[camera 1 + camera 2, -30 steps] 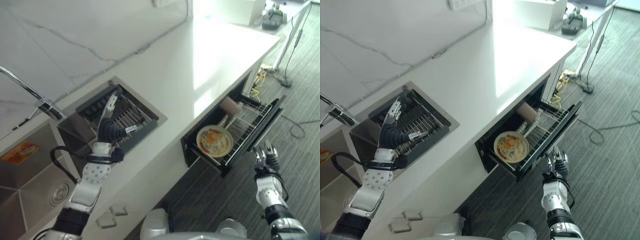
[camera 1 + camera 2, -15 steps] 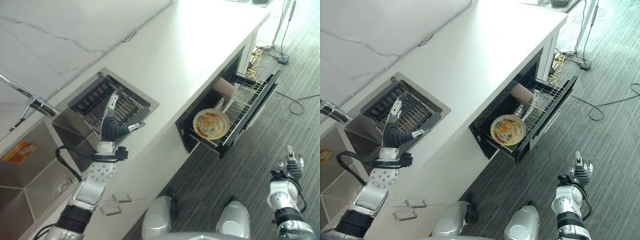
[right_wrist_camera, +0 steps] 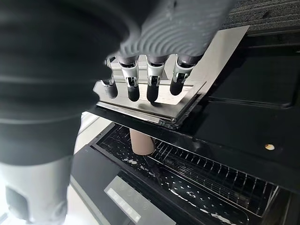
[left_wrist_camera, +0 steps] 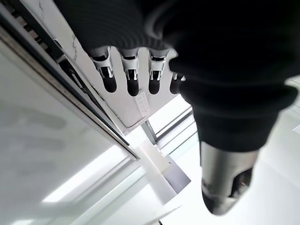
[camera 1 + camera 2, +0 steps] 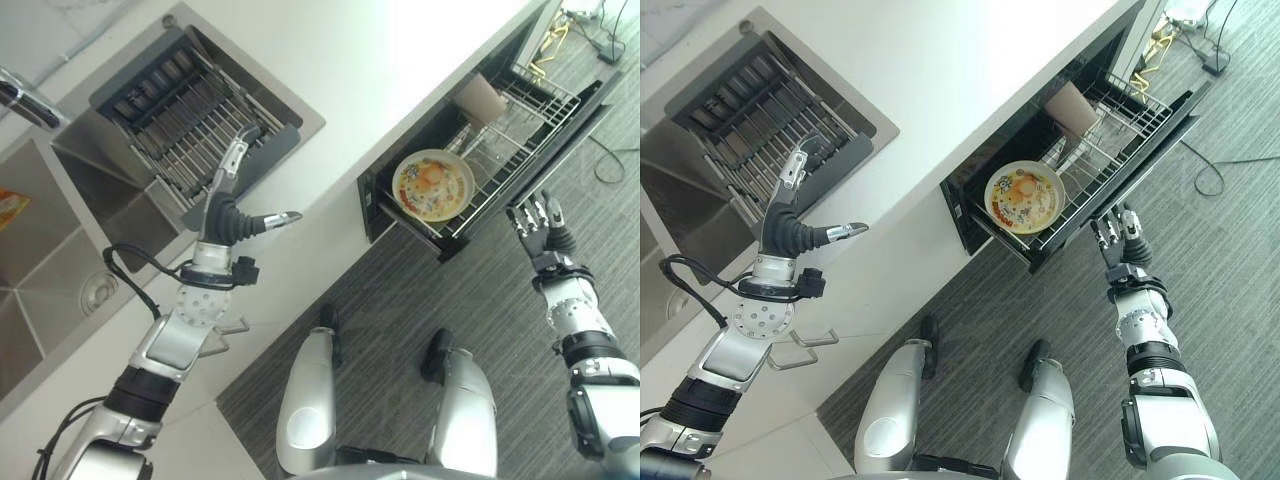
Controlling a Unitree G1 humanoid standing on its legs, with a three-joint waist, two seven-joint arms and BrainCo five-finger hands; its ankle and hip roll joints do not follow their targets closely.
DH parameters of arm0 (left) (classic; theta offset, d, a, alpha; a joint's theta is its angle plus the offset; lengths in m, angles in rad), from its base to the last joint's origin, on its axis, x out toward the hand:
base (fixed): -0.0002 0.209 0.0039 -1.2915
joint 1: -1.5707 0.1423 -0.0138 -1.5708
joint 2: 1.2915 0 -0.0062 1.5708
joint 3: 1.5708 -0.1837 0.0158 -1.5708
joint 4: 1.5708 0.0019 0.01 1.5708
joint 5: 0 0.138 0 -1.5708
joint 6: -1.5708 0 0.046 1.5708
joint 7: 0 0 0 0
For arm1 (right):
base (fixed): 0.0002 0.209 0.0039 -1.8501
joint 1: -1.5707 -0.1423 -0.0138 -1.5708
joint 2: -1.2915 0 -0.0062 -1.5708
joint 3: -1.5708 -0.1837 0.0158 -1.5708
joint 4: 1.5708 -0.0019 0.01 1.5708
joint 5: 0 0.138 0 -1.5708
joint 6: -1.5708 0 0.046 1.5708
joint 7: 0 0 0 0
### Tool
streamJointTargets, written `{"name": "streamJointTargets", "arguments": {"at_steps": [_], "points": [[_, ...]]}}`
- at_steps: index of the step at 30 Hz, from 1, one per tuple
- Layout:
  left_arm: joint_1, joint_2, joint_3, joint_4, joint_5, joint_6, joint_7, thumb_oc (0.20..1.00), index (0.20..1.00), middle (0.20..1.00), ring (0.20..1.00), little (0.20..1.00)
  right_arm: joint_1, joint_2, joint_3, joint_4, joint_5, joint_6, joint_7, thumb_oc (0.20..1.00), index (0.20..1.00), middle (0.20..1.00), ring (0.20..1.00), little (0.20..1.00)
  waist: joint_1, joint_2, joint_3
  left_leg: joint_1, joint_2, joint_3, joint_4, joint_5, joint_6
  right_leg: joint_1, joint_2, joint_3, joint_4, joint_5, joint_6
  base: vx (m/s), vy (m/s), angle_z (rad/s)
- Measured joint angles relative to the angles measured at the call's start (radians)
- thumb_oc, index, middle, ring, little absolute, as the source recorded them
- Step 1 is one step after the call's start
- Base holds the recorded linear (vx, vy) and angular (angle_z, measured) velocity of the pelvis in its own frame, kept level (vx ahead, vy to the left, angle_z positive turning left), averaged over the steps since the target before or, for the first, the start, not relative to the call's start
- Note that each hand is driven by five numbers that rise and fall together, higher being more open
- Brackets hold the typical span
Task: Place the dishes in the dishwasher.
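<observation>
Since half a second ago my right hand [image 5: 540,222] has dropped slightly and is just off the front edge of the pulled-out dishwasher drawer [image 5: 560,135]; the whole view has also swung, so the camera moved too. My left hand [image 5: 228,210] has dropped further and is still raised over the white tabletop [image 5: 340,60] at about 9 o'clock, fingers straight, thumb out, holding nothing. My right hand's fingers are also straight and spread, empty, pointing up at the drawer front.

As for the dishes, the patterned plate [image 5: 433,185] lies flat on the wire rack [image 5: 520,100] of the drawer, toward its near end, and a tan cup [image 5: 482,97] lies on its side farther in, toward 1 o'clock from the plate. From my right wrist I can see the same cup [image 3: 141,142] on the rack.

At 10 o'clock, the sink [image 5: 60,250] sits beside a dark drying rack [image 5: 190,110] set into the tabletop; I can make out no dishes in that rack.

I judge the loading itself is done and the step in hand is closing up. Next I would lay my right fingers flat against the drawer front and push it in squarely, gently enough that the plate and cup do not slide.
</observation>
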Motion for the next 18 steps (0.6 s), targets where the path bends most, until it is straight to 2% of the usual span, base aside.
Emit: {"name": "streamJointTargets", "arguments": {"at_steps": [1,3,6,11,18], "points": [[-0.014,0.001,-0.001,-0.004,0.0,-0.033,0.0,1.0,1.0,1.0,1.0,1.0,-0.006,-0.012,0.0,-0.001,0.018,0.005,0.0,1.0,1.0,1.0,1.0,1.0,0.009,0.0,0.0,-0.016,-0.001,-0.004,-0.005,0.004,0.002,-0.014,0.001,-0.002,-0.002,0.005,-0.002,-0.11,-0.022,0.11],[-0.034,0.008,-0.002,-0.01,0.0,-0.051,0.001,1.0,1.0,1.0,1.0,1.0,-0.035,-0.01,0.009,-0.001,0.034,0.01,0.001,1.0,1.0,1.0,1.0,1.0,0.013,0.002,0.001,-0.033,-0.002,-0.014,-0.011,0.009,0.0,-0.026,0.004,-0.006,-0.009,0.008,-0.004,-0.03,0.001,0.08],[-0.076,0.015,0.0,-0.009,0.0,-0.051,0.003,1.0,1.0,1.0,1.0,1.0,-0.081,-0.01,0.043,-0.001,0.047,0.026,0.003,1.0,1.0,1.0,1.0,1.0,0.02,0.003,0.002,-0.042,-0.01,-0.023,-0.009,0.007,0.0,-0.032,0.0,-0.007,-0.008,0.006,-0.003,0.02,0.039,0.04],[-0.084,0.053,0.006,0.002,0.0,-0.054,0.024,1.0,1.0,1.0,1.0,1.0,-0.142,-0.021,0.098,0.0,0.025,0.025,-0.003,1.0,1.0,1.0,1.0,1.0,0.071,0.004,0.002,-0.047,-0.031,-0.036,-0.012,0.008,0.007,-0.021,-0.019,-0.027,-0.011,0.001,-0.01,0.04,0.019,0.14],[-0.103,0.066,0.009,0.011,0.001,-0.057,0.01,1.0,1.0,1.0,1.0,1.0,-0.19,-0.025,0.163,-0.014,0.008,0.036,-0.019,1.0,1.0,1.0,1.0,1.0,0.09,0.0,0.002,-0.039,-0.029,-0.082,-0.013,0.003,0.004,0.045,-0.005,-0.078,-0.054,0.011,0.008,0.09,-0.017,0.17]]}}
